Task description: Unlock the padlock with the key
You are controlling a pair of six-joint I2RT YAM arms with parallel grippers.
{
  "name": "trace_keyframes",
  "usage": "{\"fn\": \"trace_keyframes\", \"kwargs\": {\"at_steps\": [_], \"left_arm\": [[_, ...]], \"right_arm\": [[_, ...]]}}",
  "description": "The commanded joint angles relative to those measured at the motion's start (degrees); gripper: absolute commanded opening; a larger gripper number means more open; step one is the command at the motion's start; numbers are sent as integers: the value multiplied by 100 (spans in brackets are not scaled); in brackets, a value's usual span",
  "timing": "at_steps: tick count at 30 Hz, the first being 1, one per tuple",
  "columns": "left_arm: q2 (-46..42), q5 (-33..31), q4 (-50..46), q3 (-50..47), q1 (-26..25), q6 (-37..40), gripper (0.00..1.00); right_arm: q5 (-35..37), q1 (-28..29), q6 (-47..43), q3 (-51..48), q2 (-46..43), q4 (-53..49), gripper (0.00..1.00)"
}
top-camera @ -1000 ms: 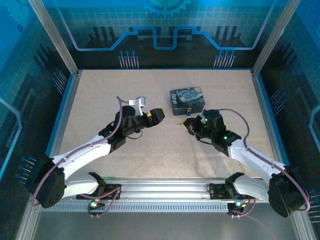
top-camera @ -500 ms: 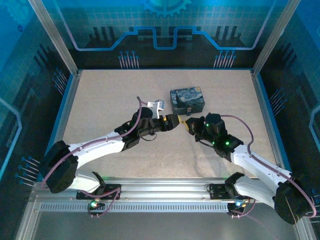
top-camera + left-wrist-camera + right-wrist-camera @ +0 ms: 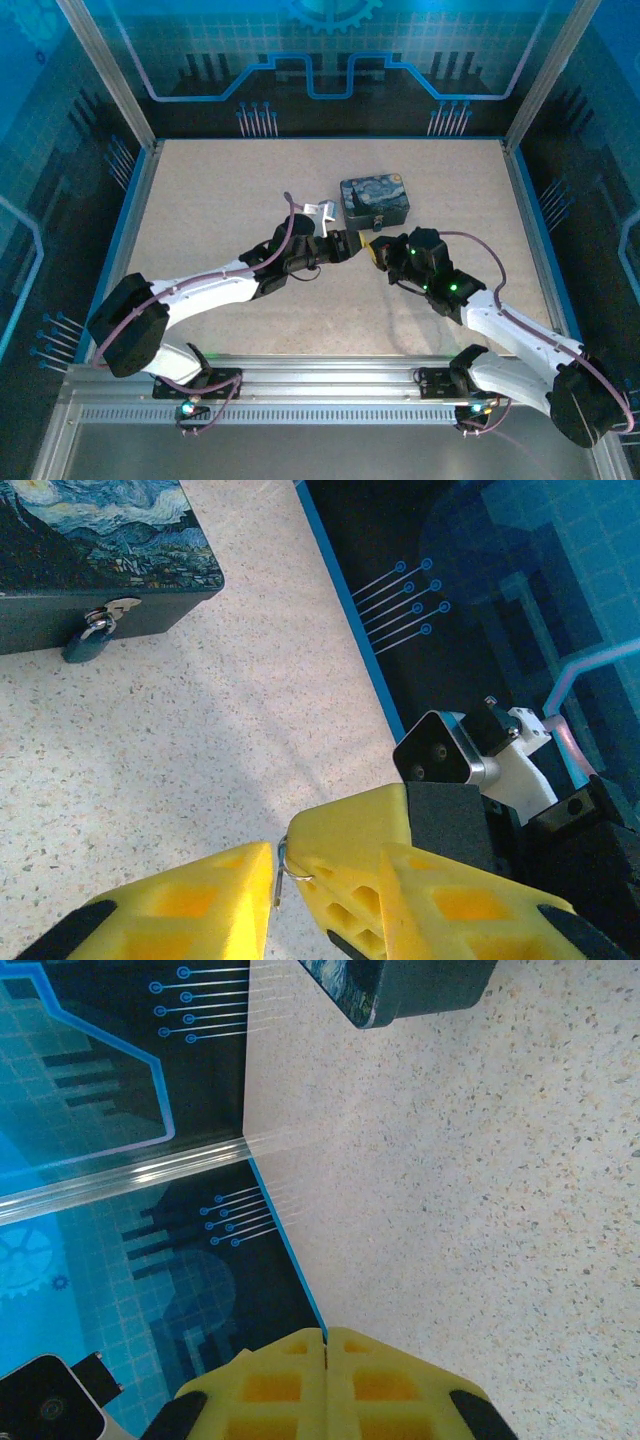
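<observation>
On the starry tin [image 3: 110,530] hangs the padlock [image 3: 88,640].

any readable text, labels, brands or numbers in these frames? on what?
None readable.
tin: swirly starry-night print, no lettering seen.
padlock: too small to read any marking.
backdrop panels: gear and circuit-line graphics, no words.
</observation>
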Motion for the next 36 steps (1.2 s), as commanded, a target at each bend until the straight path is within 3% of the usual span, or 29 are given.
{"fn": "trace_keyframes", "kwargs": {"at_steps": [1, 5, 10, 15, 19, 23, 28, 32, 36], "left_arm": [[113, 35, 134, 200, -43, 60, 34], [179, 67, 151, 198, -59, 25, 33], [207, 68, 144, 208, -69, 34, 20], [180, 10, 93, 209, -74, 59, 2], [2, -116, -178, 202, -39, 191, 0], [-405, 44, -704, 221, 257, 532, 0], [-852, 721, -1238, 282, 750, 1024, 0], [-1089, 1306, -2195, 651, 1050, 1820, 0], [-1219, 1668, -3375, 1172, 1224, 2781, 0]], "right_arm": [[129, 83, 75, 43, -96, 88, 0], [129, 93, 71, 53, -95, 88, 0], [120, 93, 73, 53, -94, 96, 0], [68, 90, 55, 19, -61, 168, 0], [18, 78, -448, 30, -121, 194, 0], [-249, -16, -1496, 132, -218, 30, 17], [-1008, -349, -3119, 196, -348, 81, 41], [-2277, -793, -4703, 366, -381, 211, 52], [-3435, -827, -6415, 738, -437, -71, 67]]}}
